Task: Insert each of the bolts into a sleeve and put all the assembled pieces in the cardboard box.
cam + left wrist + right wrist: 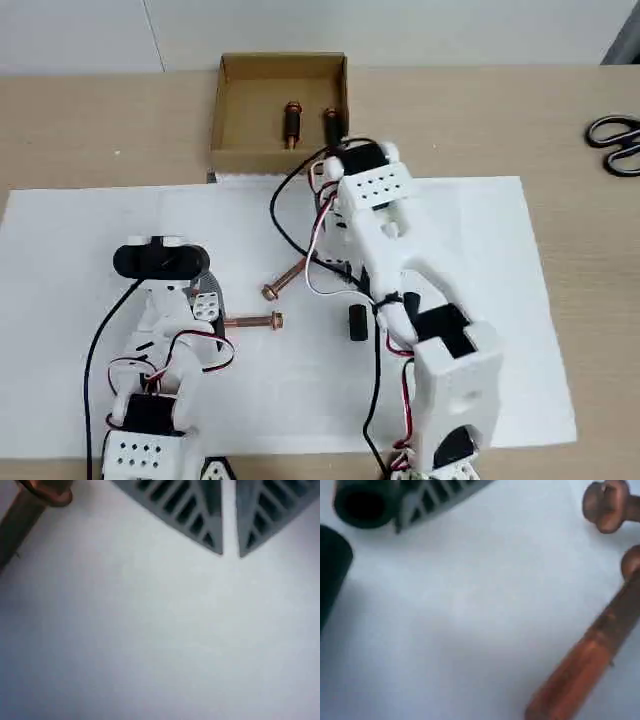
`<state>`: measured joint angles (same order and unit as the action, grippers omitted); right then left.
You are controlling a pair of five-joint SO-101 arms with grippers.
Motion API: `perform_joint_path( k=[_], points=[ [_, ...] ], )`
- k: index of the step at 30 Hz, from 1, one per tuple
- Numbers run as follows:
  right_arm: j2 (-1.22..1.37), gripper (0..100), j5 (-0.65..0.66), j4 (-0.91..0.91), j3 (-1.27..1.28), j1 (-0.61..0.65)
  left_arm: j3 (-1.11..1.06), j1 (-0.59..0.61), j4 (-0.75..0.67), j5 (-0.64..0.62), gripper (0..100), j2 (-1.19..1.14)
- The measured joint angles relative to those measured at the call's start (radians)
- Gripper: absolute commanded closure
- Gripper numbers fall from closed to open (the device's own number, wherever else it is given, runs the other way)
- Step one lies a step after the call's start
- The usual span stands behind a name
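Bolts are our concern, and two already lie sleeved inside the cardboard box (pixel 216 110): one assembled piece (pixel 292 122) and a second assembled piece (pixel 330 124) side by side on its floor, so we judge half the job done. Two bare ones lie on the white paper (pixel 80 230), well apart from the box: the closer bolt (pixel 286 279) slanted, the farther bolt (pixel 254 322) just beyond it. A loose sleeve (pixel 357 322) lies about as far from the box as the farther bolt, near both; we think they sit close so that bolt and sleeve can meet in a short move. Our left gripper (pixel 231 554) hangs low over the paper, about as far from the box as the farther bolt and just beside it, its fingers (pixel 190 510) drawn almost together with nothing between them, probably placed to take that bolt. Our right gripper (pixel 402 510) sits low near the bare bolts, a second sleeve (pixel 362 502) right against it, open end toward the camera; whether it is clamped on that sleeve we cannot tell.
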<state>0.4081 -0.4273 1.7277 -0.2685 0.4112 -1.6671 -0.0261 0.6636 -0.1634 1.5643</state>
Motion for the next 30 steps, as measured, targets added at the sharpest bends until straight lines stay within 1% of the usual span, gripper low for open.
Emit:
perform_joint_path(
  k=[12, 20, 27, 30],
  points=[
    [0.034, 77.9, 0.0, -0.121, 0.005, 0.0, 0.0, 0.0, 0.0, 0.0, 99, 0.0],
    [0.118, 77.9, 0.0, -0.132, 0.005, -0.002, 0.0, 0.0, 0.0, 0.0, 99, 0.0],
    [0.133, 78.0, 0.0, -0.135, 0.003, -0.002, 0.0, 0.0, 0.0, 0.0, 99, 0.0],
    [0.133, 82.8, 0.0, -0.135, 0.003, -0.006, 0.0, 0.0, 0.0, 0.0, 99, 0.0]
  ],
)
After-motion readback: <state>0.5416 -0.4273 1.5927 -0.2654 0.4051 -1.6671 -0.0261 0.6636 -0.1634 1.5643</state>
